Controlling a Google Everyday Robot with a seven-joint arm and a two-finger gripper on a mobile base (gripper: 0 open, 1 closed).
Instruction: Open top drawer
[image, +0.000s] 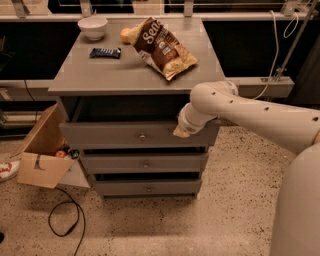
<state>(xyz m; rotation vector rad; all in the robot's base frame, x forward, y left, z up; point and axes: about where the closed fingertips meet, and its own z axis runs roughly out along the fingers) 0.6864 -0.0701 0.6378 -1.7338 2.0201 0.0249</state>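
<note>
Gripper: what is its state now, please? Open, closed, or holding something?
Gripper: at the right end of the top drawer front panel; open, closed or holding cannot be told.

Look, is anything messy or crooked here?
Yes. The brown cardboard box on the floor beside the grey cabinet leans over at a tilt. The wide grey top drawer sticks out part-way, with the robot's hand at its right upper edge. The brown snack bag lies flat.
</note>
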